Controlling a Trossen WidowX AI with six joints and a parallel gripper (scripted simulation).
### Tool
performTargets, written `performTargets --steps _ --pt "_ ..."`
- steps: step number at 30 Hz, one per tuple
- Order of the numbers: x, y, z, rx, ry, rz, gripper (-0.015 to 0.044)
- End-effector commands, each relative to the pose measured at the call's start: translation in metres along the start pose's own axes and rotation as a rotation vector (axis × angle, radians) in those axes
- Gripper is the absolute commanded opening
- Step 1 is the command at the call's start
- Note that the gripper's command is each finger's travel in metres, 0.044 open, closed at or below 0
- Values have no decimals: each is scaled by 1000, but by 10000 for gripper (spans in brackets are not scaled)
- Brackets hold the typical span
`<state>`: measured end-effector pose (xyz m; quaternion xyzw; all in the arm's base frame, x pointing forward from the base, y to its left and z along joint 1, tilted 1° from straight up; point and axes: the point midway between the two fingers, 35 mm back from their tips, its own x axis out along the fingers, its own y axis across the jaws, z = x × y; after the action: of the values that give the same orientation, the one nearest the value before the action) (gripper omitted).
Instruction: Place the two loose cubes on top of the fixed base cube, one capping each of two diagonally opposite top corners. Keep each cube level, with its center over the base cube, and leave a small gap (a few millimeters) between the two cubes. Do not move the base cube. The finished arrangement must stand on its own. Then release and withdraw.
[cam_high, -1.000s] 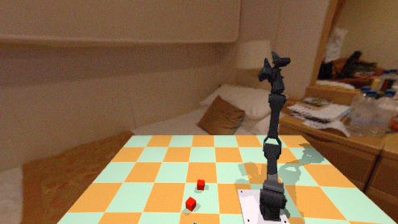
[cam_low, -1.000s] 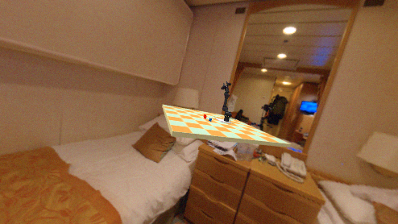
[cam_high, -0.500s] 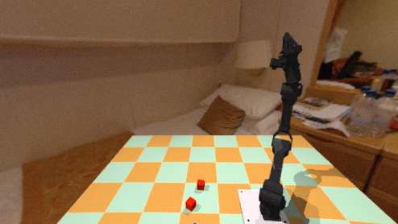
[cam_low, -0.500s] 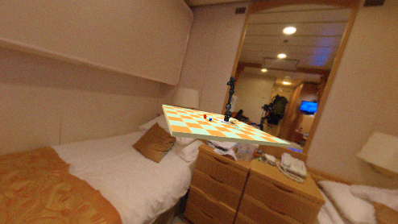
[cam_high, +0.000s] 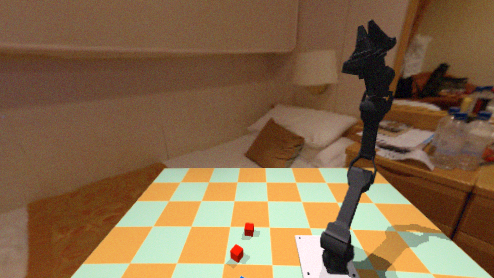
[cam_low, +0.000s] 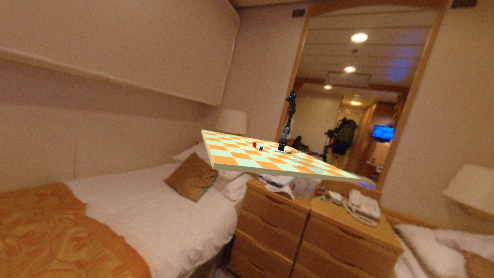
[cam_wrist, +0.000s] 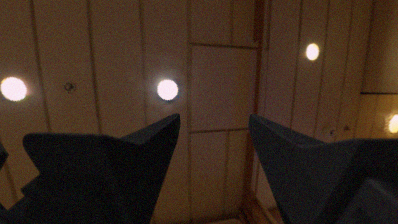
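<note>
- While the arm stands almost straight up from its white base plate (cam_high: 312, 250), the claw (cam_high: 372, 35) is high above the tabletop (cam_high: 200, 220) and points to the ceiling.
- In the wrist view its two dark fingers stand apart with only ceiling panels between them (it is released and grasps nothing).
- Two red cubes (cam_high: 249, 229) (cam_high: 237, 252) lie on the tabletop, near each other but not touching, left of the base plate.
- A blue thing (cam_high: 242, 276) shows at the bottom edge, mostly cut off.

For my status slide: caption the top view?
Arm raised upright, gripper open, empty; two red cubes on the table.
</note>
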<state>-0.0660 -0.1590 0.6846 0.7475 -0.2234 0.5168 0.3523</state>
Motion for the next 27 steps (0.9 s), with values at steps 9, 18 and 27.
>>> performTargets --steps 9,18,27 --pt "24 -95 -37 -491 59 -228 265" --pt "33 -166 -45 -841 126 -400 265" --pt "33 -236 -36 -1169 222 -581 265"
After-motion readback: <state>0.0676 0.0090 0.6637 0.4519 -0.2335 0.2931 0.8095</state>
